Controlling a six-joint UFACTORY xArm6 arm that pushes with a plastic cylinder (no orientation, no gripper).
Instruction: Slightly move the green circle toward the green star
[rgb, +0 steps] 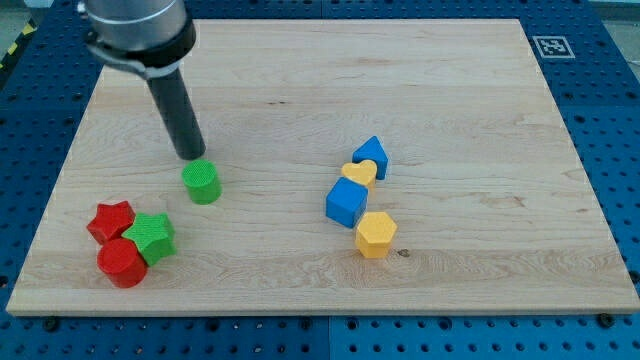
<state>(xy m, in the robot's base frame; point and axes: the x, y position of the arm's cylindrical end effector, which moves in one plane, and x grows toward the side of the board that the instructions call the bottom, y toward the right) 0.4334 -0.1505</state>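
Note:
The green circle (202, 183) stands on the wooden board (300, 90), left of centre. The green star (152, 237) lies below and to its left, near the board's lower left corner, touching a red star (111, 220) and a red circle (122, 263). My tip (190, 156) is just above the green circle at its upper left edge, touching it or nearly so. The rod slants up toward the view's top left.
A cluster right of centre holds a blue block (371, 154), a yellow heart (359, 174), a blue cube (346, 202) and a yellow hexagon (376, 234). A marker tag (549, 45) sits at the board's top right corner.

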